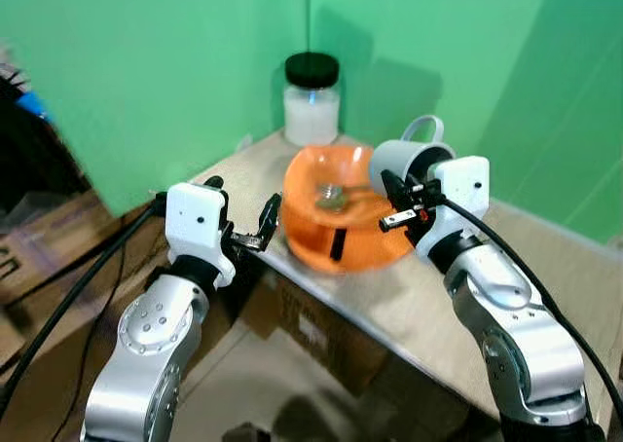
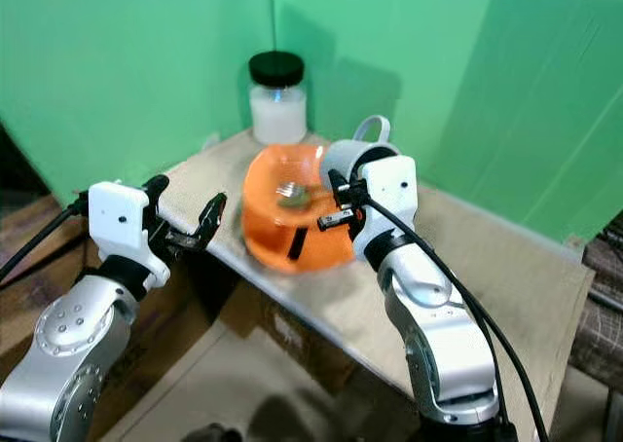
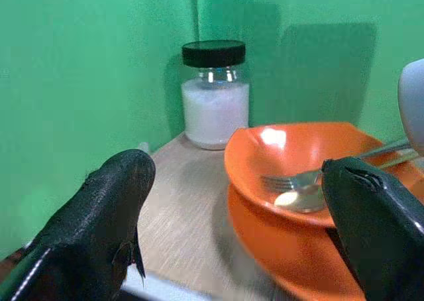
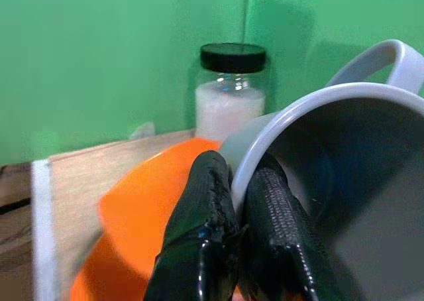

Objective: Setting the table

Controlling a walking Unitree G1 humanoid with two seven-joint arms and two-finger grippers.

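Observation:
An orange bowl (image 1: 316, 184) rests on an orange plate (image 1: 362, 249) near the table's left corner, with a fork and spoon (image 3: 301, 185) lying inside it. My right gripper (image 1: 397, 197) is shut on the rim of a grey mug (image 1: 407, 156), one finger inside and one outside (image 4: 205, 208). It holds the mug tilted just above the bowl's right side. My left gripper (image 1: 243, 206) hovers open at the table's left edge beside the bowl, with nothing between its fingers (image 3: 99, 228).
A glass jar (image 1: 311, 101) of white powder with a black lid stands at the back corner against the green walls. The beige table (image 1: 419, 311) stretches to the right. A cardboard box (image 1: 316, 335) sits under it and dark clutter (image 1: 29, 160) lies on the left.

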